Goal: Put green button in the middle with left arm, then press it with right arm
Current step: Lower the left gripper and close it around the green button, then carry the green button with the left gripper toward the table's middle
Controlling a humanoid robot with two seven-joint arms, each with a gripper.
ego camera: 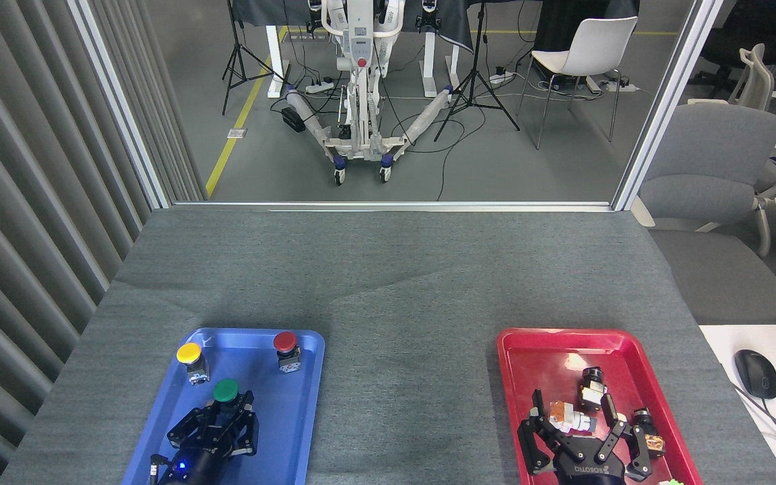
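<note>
The green button (225,389) stands in the blue tray (294,417) at the near left. My left gripper (225,412) comes up from the bottom edge and has its black fingers closed around the button's base, with the green cap showing above them. My right gripper (573,421) hovers over the red tray (536,350) at the near right with its fingers spread open around small parts. The middle (408,391), a bare stretch of grey felt, lies between the two trays.
A yellow button (189,353) and a red button (285,342) stand at the far end of the blue tray. Small metal and orange parts (583,397) lie in the red tray. A computer mouse (756,372) sits on a white desk at the right.
</note>
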